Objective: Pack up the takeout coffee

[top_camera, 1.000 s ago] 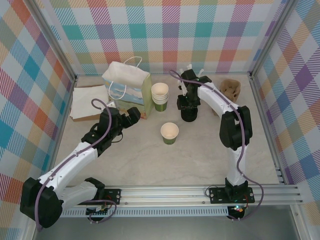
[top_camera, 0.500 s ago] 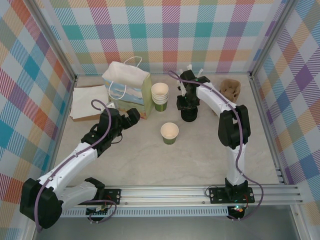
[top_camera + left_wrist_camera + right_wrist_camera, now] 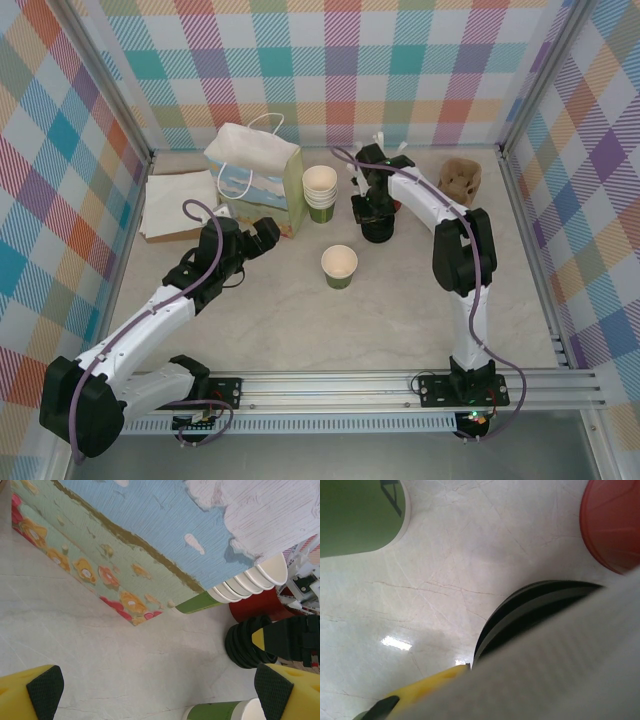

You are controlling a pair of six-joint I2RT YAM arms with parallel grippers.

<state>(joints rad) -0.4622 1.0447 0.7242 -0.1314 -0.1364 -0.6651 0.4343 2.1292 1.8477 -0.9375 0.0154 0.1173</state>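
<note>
The takeout coffee's small green cup [image 3: 339,266] stands alone mid-table with its cream inside showing and its top open; its side shows in the left wrist view [image 3: 225,712]. My right gripper [image 3: 373,207] is down on the stack of black lids [image 3: 377,230]. In the right wrist view a yellow finger [image 3: 427,687] meets a blurred grey surface that hides the jaws, just above the lid stack [image 3: 530,611]. My left gripper [image 3: 262,231] hangs open beside the gift bag [image 3: 255,172], its fingertips [image 3: 46,690] wide apart over bare table.
A stack of lidless green cups [image 3: 320,192] stands between bag and lids. White napkins [image 3: 180,203] lie at the far left, and a brown object [image 3: 460,178] sits at the back right. A red round thing [image 3: 257,607] stands behind the lids.
My right gripper has shifted slightly left and settled lower on the lid stack. The left arm has not moved.
</note>
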